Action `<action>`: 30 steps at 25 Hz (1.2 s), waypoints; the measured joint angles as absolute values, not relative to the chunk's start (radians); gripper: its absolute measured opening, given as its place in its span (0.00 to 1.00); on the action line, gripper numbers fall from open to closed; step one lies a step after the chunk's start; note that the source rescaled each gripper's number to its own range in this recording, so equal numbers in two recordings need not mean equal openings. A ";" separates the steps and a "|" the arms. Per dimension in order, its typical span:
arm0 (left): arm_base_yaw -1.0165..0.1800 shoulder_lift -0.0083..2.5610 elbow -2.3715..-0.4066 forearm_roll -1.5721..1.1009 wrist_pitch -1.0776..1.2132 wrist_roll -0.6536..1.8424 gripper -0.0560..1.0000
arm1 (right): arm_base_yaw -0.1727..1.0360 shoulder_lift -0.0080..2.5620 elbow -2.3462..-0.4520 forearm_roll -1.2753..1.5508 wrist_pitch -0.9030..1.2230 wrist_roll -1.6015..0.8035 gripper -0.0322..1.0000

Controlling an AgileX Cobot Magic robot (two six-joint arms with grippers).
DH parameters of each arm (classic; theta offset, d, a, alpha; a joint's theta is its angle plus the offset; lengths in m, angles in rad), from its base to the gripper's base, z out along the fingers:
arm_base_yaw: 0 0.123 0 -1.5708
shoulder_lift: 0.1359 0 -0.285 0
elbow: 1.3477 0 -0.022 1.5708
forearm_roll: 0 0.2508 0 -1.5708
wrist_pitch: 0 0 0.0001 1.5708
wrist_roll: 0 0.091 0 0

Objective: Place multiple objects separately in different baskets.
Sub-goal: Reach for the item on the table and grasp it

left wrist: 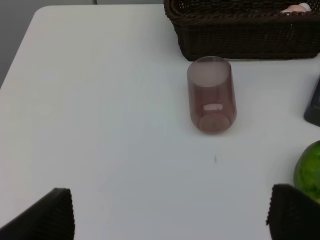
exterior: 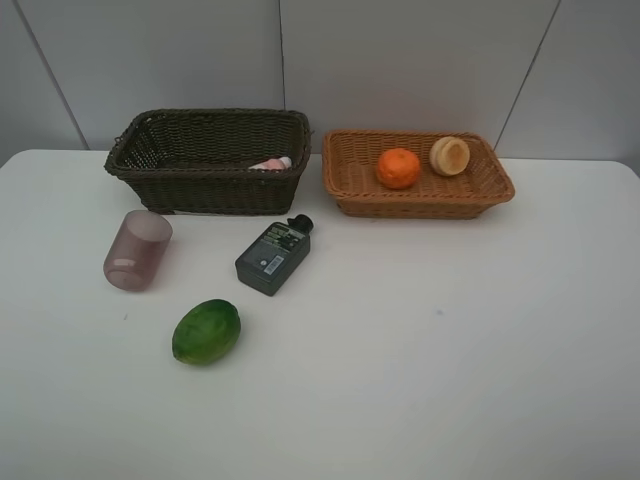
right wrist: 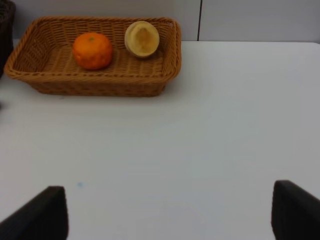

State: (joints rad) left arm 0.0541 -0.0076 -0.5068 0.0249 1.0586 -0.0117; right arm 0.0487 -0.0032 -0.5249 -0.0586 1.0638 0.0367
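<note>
A dark brown basket (exterior: 210,190) at the back left holds a pink white-capped bottle (exterior: 272,163). To its right, the orange-tan basket (exterior: 420,205) holds an orange (exterior: 398,168) and a pale round fruit (exterior: 450,155). A purple cup (exterior: 138,250) lies on its side in front of the dark basket, beside a flat dark-green bottle (exterior: 273,257) and a green oval fruit (exterior: 206,331). My left gripper (left wrist: 172,220) is open and empty, short of the cup (left wrist: 211,95). My right gripper (right wrist: 167,215) is open and empty, well short of the tan basket (right wrist: 100,87). Neither gripper shows in the high view.
The white table (exterior: 450,350) ends at a grey panelled wall behind the baskets. Its left edge (left wrist: 20,55) shows in the left wrist view. The green fruit (left wrist: 309,172) lies well below the left fingertips (left wrist: 295,212).
</note>
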 joint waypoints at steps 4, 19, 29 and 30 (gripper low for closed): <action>0.054 -0.008 -0.507 0.025 1.059 -0.012 1.00 | 0.049 -0.003 -0.525 -0.059 1.064 0.037 0.83; 0.054 -0.008 -0.507 0.025 1.059 -0.012 1.00 | 0.049 -0.003 -0.525 -0.059 1.064 0.037 0.83; 0.054 -0.008 -0.507 0.026 1.059 -0.012 1.00 | 0.049 -0.003 -0.525 -0.059 1.064 0.037 0.83; 0.054 -0.008 -0.507 0.026 1.059 -0.012 1.00 | 0.049 -0.003 -0.525 -0.059 1.064 0.037 0.83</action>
State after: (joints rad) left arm 0.0541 -0.0076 -0.5068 0.0255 1.0586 -0.0117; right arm 0.0487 -0.0032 -0.5249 -0.0586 1.0638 0.0367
